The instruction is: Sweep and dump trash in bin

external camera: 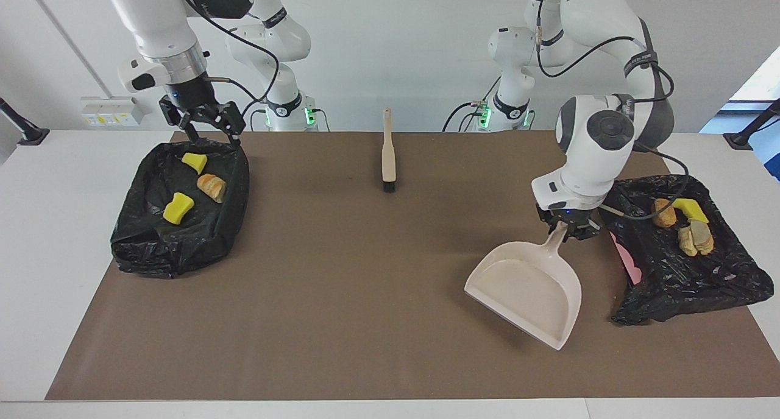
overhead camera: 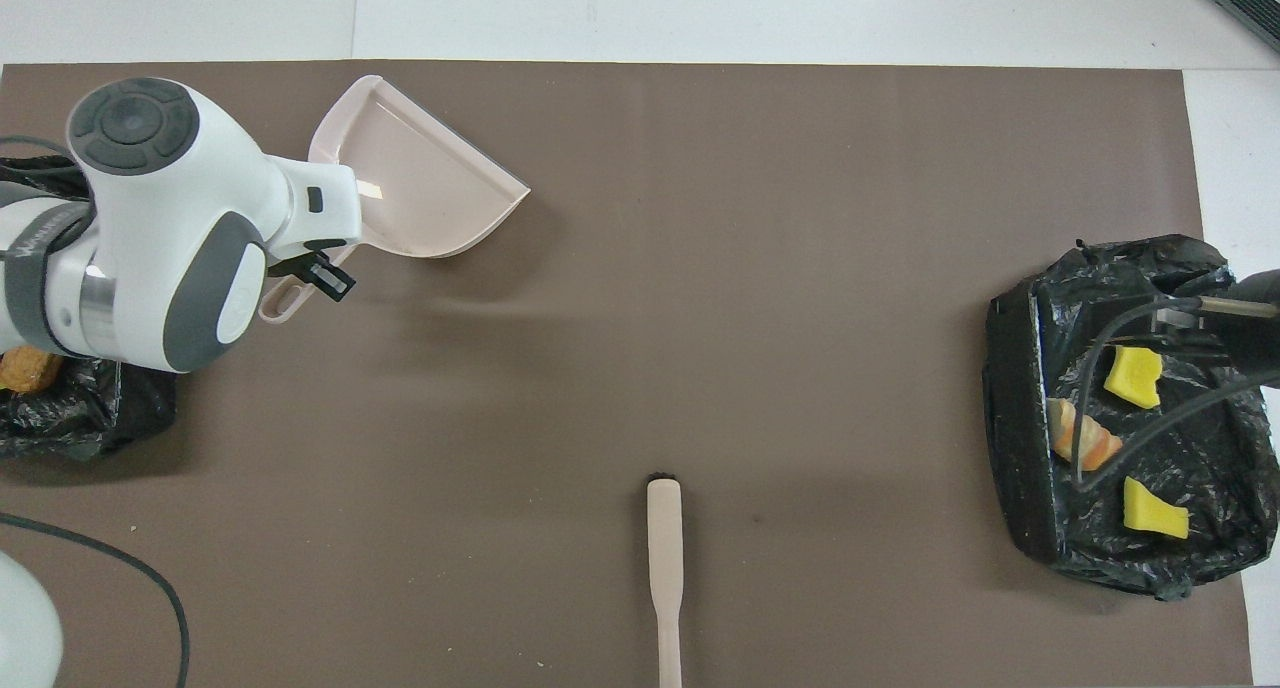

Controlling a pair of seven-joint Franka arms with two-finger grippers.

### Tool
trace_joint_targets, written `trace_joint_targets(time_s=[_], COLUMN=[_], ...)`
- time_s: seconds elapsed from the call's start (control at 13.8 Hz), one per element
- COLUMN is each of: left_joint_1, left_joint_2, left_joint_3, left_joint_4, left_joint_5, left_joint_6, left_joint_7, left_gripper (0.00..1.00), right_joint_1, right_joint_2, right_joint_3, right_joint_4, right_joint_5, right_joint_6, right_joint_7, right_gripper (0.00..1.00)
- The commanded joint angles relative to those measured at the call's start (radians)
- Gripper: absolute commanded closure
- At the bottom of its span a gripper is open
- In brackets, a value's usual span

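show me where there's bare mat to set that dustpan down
The brown mat is bare from the brush across to the dustpan and to the bin at the right arm's end. Both ends are crowded: a second bin sits beside the dustpan.

The dustpan looks like smooth pale plastic with a soft sheen, a bright glint showing on its floor; the left gripper pinches its handle between dark matt fingers. Both bin liners are crinkled glossy black plastic film: one bag beside those fingers, the other bag under the right gripper. The yellow chunks look porous and matt like sponge, the brown chunks rough and crusty. The mat is flat, matt brown. The brush has a smooth pale handle and black bristles.
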Motion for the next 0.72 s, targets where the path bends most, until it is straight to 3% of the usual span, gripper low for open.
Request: trace_joint_targets(time_s=[0.0,0.22,0.51,0.65], left_joint_1=[-0.093,-0.208,-0.292,-0.331], left_joint_2=[0.015,0.055,0.110,0.206], left_joint_3=[0.022,0.022,0.022,0.022], left_joint_4=[0.009,0.045,0.126,0.265], left_joint_5=[-0.048,-0.103,-0.148,-0.149], left_joint_6=[0.035,0.063,0.061,0.026], left_joint_7=[-0.181,-0.380,-0.577,-0.672], left_gripper=[1.00,1.00,1.00,1.00], right_joint_1=[-0.007,-0.011,-0.042,-0.042], right_joint_2=[0.023,0.126,0.103,0.086], right_joint_3=[-0.020,-0.024,-0.020,-0.020], right_joint_4=[0.106,0.270,0.259,0.236], right_joint_5=[-0.046,-0.074,-0.006,-0.005], right_joint_6=[-0.072,-0.200,-0.223,-0.217], right_joint_7=[-0.100,-0.168,-0.168,-0.162], right_gripper=[0.00,0.00,0.00,0.00])
